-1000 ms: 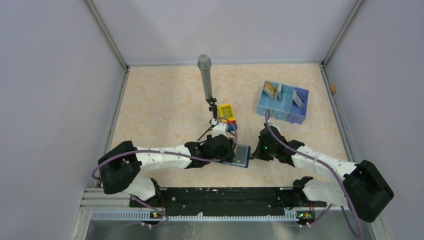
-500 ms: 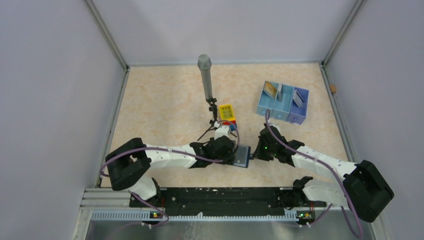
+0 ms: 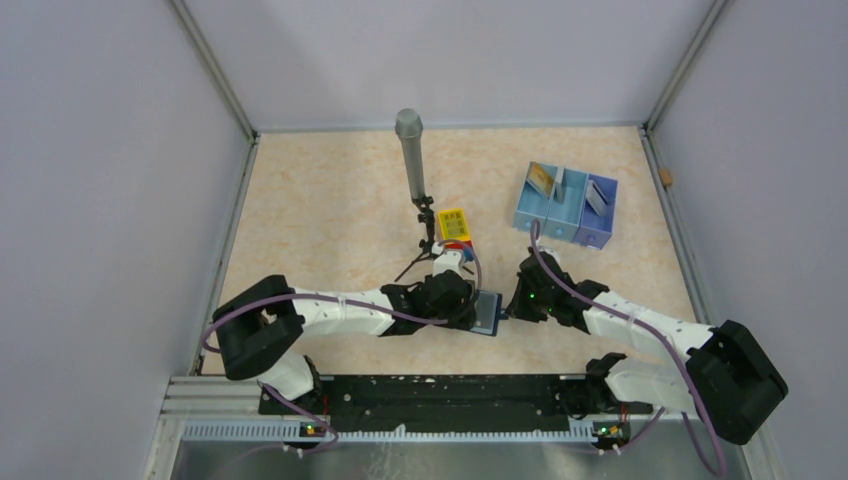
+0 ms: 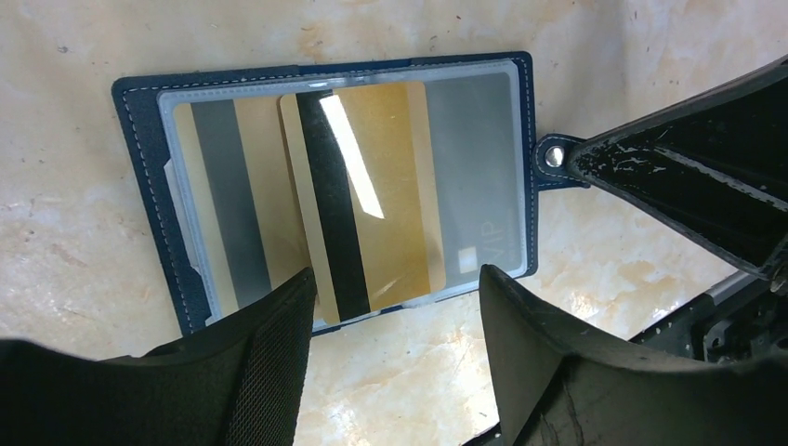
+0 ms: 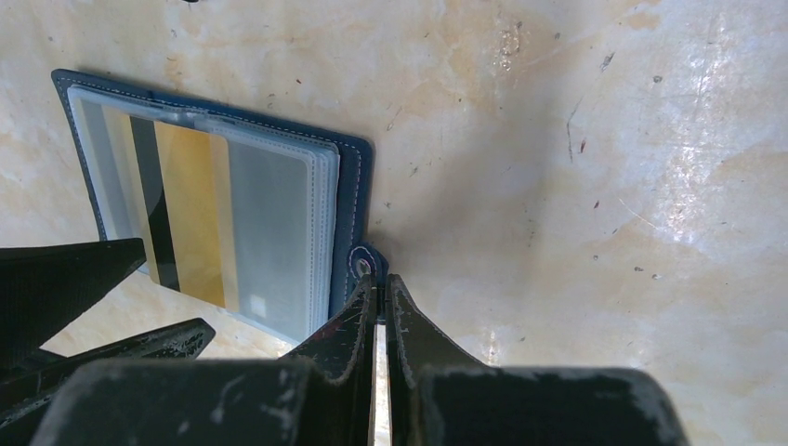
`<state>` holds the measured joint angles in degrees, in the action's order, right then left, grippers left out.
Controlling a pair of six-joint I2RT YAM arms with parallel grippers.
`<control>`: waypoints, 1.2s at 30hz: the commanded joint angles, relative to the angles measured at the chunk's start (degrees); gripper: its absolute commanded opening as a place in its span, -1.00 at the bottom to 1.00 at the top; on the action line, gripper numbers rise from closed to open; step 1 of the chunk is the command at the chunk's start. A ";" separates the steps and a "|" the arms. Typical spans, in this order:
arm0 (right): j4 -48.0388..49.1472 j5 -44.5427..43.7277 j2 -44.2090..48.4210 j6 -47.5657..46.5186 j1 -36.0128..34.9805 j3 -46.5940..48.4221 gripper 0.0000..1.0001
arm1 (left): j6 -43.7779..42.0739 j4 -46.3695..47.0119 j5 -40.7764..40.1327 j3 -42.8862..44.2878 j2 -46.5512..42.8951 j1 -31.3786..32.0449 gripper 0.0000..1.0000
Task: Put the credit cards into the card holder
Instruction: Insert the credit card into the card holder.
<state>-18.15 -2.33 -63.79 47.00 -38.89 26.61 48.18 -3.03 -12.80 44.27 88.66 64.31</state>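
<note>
Card holder (image 4: 469, 158) lies open on the counter (image 3: 320, 210), a gold card (image 4: 362, 214) across its clear sleeves, one end jutting past the edge; a second gold card (image 4: 256, 214) shows inside. Left tool (image 4: 395, 288), at the holder's 9 o'clock, stands open astride that end. Right tool (image 5: 381, 283), at 3 o'clock, is closed, tips on the snap tab (image 5: 364, 266). Only the top view shows the three-compartment tray (image 3: 530, 222) at 1 o'clock, cards (image 3: 541, 178) standing in it.

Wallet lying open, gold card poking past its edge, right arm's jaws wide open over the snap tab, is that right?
Not quite. The right arm has its jaws shut, tips at the snap tab, as the right wrist view shows. The wallet does lie open, gold card poking past its edge.
</note>
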 commanded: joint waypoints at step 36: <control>0.06 -0.01 2.36 0.04 -0.58 -1.05 -1.00 | -2.23 3.97 -1.60 2.92 3.43 -1.60 0.40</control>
<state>-18.48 -2.24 -62.63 47.11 -38.89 25.76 47.51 -1.30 -14.46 45.78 90.98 63.35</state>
